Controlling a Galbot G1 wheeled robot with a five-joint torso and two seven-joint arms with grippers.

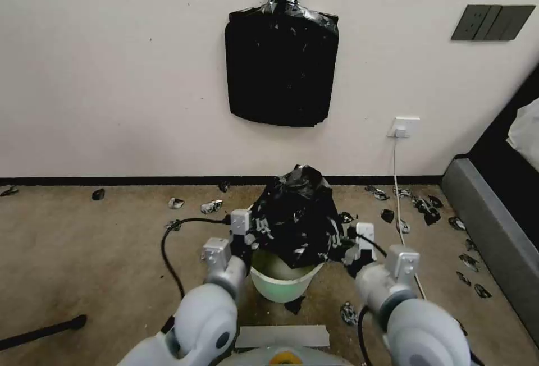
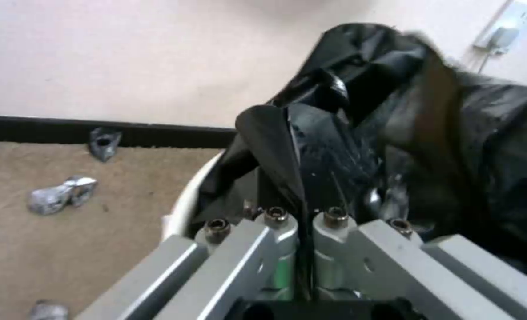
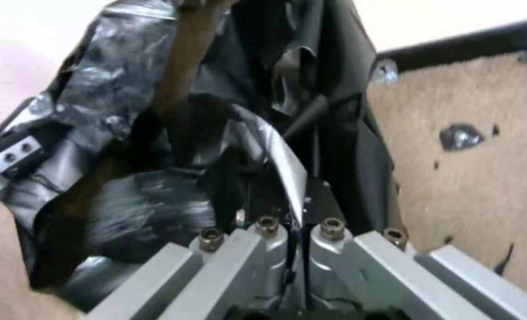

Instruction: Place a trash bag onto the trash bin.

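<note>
A crumpled glossy black trash bag (image 1: 296, 214) is bunched up over the mouth of the round white trash bin (image 1: 279, 283) on the carpet in front of me. My left gripper (image 1: 247, 241) is at the bin's left rim, shut on a fold of the trash bag (image 2: 311, 178). At the right rim, my right gripper (image 1: 349, 254) is shut on the bag's film too (image 3: 263, 146). The near part of the bin's opening still shows below the bag. The bin's white rim (image 2: 186, 200) curves beside the left fingers.
A flat black stack of bags (image 1: 282, 68) hangs on the wall behind. Small black scraps (image 1: 426, 209) litter the carpet. A white cable (image 1: 400, 186) runs down from a wall socket (image 1: 403, 126). A grey and black furniture edge (image 1: 494, 231) stands at right.
</note>
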